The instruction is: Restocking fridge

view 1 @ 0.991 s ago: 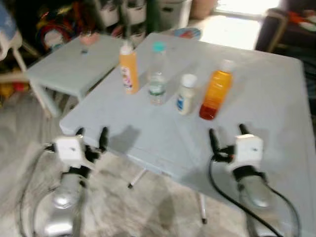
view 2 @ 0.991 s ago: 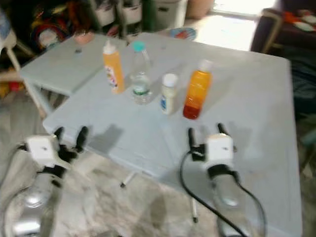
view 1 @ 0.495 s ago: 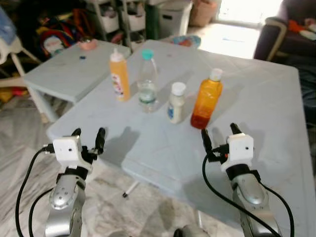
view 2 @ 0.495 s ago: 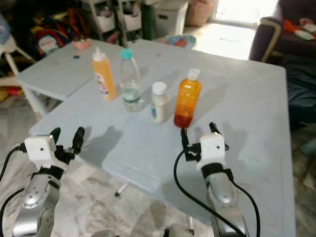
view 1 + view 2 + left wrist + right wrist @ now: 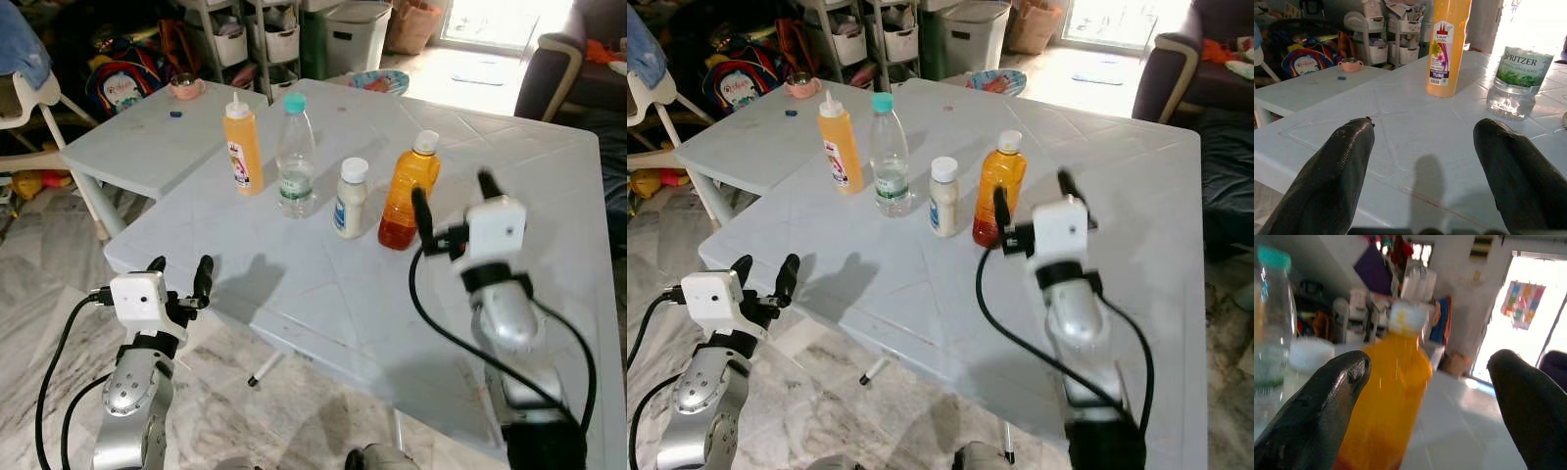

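My right gripper [image 5: 451, 201] hangs spread wide just beside the juice bottle [image 5: 406, 193], lined up to take it first for the fridge. My left gripper [image 5: 178, 274], also apart, waits at the table [image 5: 323, 284] edge, well short of the sauce bottle [image 5: 242, 145].

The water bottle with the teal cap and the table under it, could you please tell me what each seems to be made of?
The water bottle looks like thin clear plastic: the table shows through its ribbed base, and a printed label wraps it. The table looks like pale moulded plastic, faintly glossy, with shallow pressed panel lines; painted board cannot be excluded.
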`<state>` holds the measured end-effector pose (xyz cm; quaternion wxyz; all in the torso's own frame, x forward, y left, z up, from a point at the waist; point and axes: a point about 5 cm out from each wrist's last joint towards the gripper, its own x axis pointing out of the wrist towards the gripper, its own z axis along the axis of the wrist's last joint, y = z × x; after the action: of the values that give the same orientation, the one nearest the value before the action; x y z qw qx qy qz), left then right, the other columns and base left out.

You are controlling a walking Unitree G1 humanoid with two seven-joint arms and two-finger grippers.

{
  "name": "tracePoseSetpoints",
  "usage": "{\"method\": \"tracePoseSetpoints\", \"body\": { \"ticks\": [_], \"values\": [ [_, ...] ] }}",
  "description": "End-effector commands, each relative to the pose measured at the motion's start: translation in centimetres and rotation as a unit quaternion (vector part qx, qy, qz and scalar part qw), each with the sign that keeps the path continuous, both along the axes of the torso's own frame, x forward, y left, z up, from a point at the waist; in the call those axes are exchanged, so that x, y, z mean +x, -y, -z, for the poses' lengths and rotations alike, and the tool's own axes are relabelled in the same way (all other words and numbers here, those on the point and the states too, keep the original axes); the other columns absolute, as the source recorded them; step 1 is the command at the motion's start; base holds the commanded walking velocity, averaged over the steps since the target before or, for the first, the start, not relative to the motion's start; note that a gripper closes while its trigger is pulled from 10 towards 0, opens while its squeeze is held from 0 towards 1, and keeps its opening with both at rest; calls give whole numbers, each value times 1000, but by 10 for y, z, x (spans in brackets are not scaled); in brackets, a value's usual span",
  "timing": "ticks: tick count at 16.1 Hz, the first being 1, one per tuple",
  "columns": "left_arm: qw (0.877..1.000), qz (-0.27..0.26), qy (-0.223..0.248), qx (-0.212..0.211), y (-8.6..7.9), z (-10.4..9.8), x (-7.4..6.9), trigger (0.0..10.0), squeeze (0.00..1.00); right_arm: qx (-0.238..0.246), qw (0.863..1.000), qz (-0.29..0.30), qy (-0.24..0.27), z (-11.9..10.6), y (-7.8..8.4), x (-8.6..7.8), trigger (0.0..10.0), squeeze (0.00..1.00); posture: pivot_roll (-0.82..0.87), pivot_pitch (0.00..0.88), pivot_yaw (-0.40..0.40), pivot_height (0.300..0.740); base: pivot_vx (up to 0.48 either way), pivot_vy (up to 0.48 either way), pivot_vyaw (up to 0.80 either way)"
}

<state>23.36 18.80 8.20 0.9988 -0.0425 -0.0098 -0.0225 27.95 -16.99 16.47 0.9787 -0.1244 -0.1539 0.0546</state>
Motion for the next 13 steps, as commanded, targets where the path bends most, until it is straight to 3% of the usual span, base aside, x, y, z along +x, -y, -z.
{"method": "tracePoseSetpoints", "body": {
  "ticks": [1,8,11,13],
  "values": [
    [1000,5,2,4,-1,-2,1,10000,0,-2,1000,-18,17,-12,-6,3,10000,0,33,0,37,740,0,0,0],
    [1000,12,-1,5,3,0,4,10000,0,3,998,-52,17,-33,-15,35,10000,0,39,0,32,740,0,0,0],
    [1000,12,-1,6,3,0,4,10000,0,23,999,-46,-2,-36,-11,48,10000,0,47,0,30,740,0,0,0],
    [1000,11,0,8,2,0,4,10000,0,22,999,-40,-13,-35,-10,52,0,0,47,0,32,740,0,0,0]
  ]
}}
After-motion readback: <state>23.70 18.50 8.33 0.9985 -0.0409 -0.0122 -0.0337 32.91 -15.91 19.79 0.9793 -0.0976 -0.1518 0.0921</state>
